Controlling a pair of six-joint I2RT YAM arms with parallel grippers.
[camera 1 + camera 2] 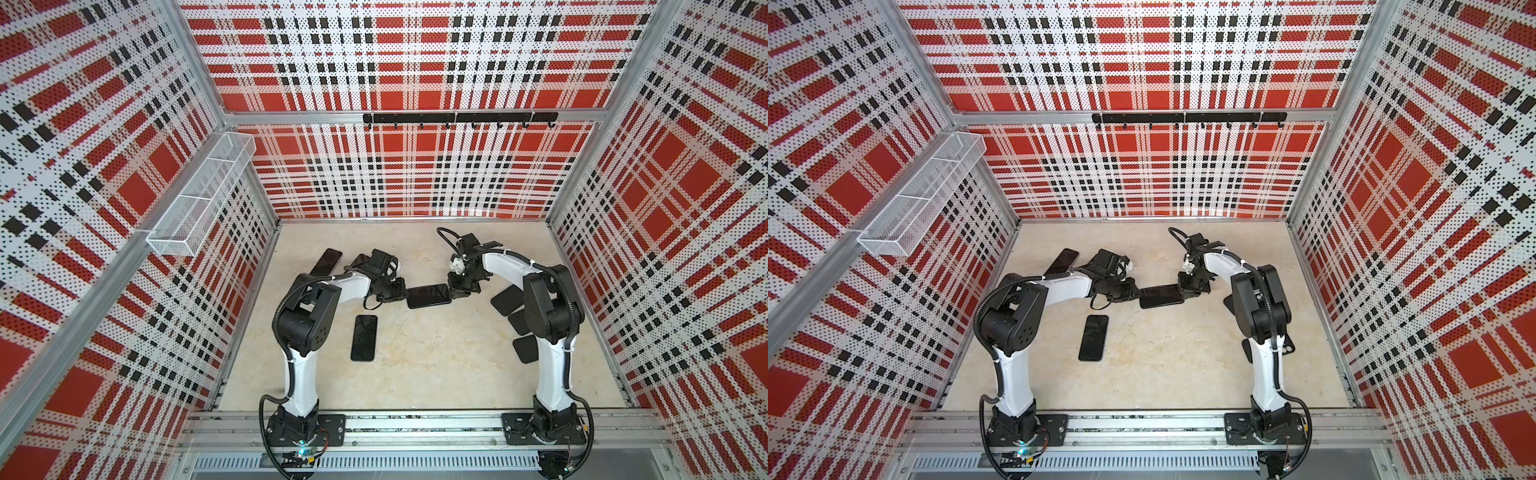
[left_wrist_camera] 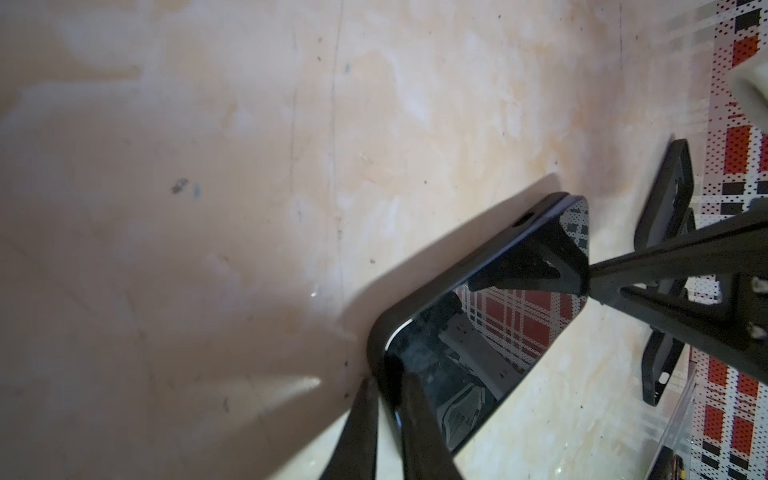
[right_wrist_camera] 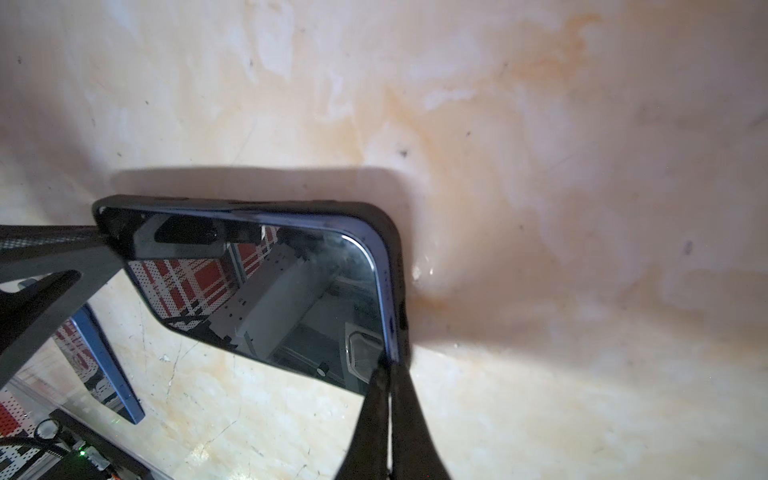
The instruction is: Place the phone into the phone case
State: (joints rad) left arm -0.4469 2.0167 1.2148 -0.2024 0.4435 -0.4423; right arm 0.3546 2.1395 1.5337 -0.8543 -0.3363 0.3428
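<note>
A black phone (image 1: 428, 296) (image 1: 1160, 296) sits screen-up inside a black phone case (image 3: 390, 224) at mid-table, between my two grippers. At one corner the phone's blue edge (image 3: 384, 291) still shows inside the case rim. My left gripper (image 2: 384, 376) (image 1: 405, 293) is shut on one short end. One finger lies on the screen (image 2: 490, 332) and the other is outside the case (image 2: 376, 336), against its end wall. My right gripper (image 3: 388, 363) (image 1: 452, 291) is shut, with its tips against the rim at the other end. Whether it pinches the rim I cannot tell.
A second phone (image 1: 364, 337) lies nearer the front, and another (image 1: 326, 262) behind my left arm. Empty black cases (image 1: 507, 300) (image 1: 525, 349) lie by my right arm. A wire basket (image 1: 199, 195) hangs on the left wall, a hook rail (image 1: 457, 118) on the back wall.
</note>
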